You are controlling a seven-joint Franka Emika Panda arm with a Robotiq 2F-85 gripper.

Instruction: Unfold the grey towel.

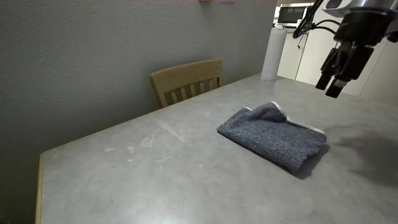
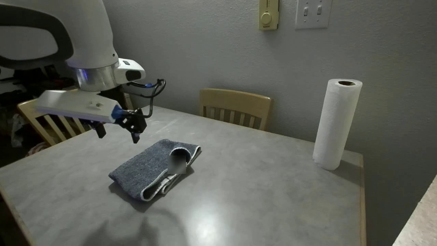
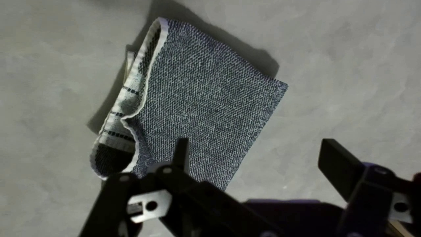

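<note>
The grey towel [image 1: 270, 133] lies folded on the table, its plain blue-grey face up. It also shows in an exterior view [image 2: 146, 167] and in the wrist view [image 3: 210, 98]. Its pale-edged layers gape open along one side, with a raised fold there. Pale and dark stripes show inside the opening in the wrist view. My gripper [image 1: 328, 88] is in the air above the table, apart from the towel. It is open and empty, seen also in an exterior view [image 2: 118, 136]. In the wrist view the gap between the fingertips [image 3: 255, 144] spans one towel edge and bare table.
The grey table [image 1: 124, 183] stands along a wall. A white paper towel roll [image 2: 336, 126] stands upright near a table edge, seen also in an exterior view [image 1: 273, 54]. A wooden chair [image 2: 235, 102] stands at the wall side. Another chair [image 2: 51, 112] is behind the arm.
</note>
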